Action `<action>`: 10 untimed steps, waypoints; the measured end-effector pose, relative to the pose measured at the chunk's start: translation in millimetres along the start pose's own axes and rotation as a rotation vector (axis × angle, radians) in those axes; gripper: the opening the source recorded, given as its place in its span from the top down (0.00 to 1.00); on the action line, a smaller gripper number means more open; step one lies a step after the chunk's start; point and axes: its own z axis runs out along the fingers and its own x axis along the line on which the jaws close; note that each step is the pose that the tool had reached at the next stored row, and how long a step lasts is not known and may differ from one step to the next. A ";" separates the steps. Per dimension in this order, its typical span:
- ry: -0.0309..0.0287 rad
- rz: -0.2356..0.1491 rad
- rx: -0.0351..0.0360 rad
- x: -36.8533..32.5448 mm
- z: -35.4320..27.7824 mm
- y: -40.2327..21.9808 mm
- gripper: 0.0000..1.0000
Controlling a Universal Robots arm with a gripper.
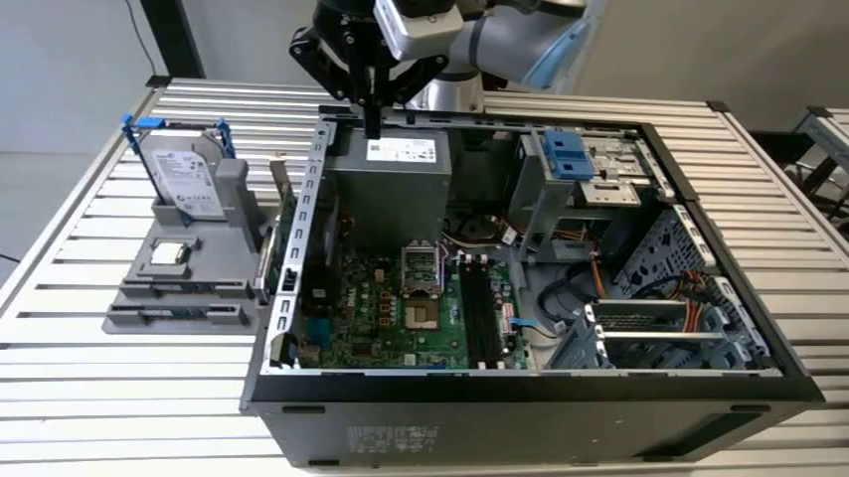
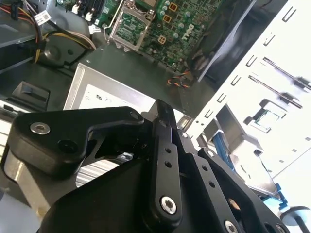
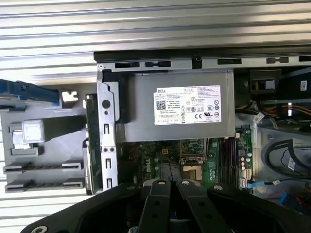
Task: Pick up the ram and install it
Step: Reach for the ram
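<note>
The ram (image 1: pixel 280 214) is a thin dark-green stick standing on its long edge at the right side of the grey holder (image 1: pixel 199 288), just outside the case wall; in the first wrist view the ram (image 3: pixel 92 138) lies beside the metal wall. My gripper (image 1: pixel 373 129) hangs above the far left corner of the open computer case (image 1: pixel 531 397), over the grey power supply (image 1: pixel 392 179). Its fingers (image 3: pixel 160 194) look shut with nothing between them. The gripper (image 2: pixel 163 111) is well above and apart from the ram. The black memory slots (image 1: pixel 480 313) sit on the green motherboard.
The holder also carries a silver hard drive with a blue bracket (image 1: pixel 186 174) and a small square silver chip (image 1: pixel 169 253). Drive cages, cables and a blue latch (image 1: pixel 564 154) crowd the case's right half. Everything rests on a white slatted table (image 1: pixel 80 328).
</note>
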 end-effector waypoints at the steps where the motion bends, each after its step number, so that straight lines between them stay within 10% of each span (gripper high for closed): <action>1: 0.0000 0.000 0.0000 1.8 0.0 -0.1 1.00; 10: 0.0002 -0.005 -0.0001 22.1 -0.5 -2.1 1.00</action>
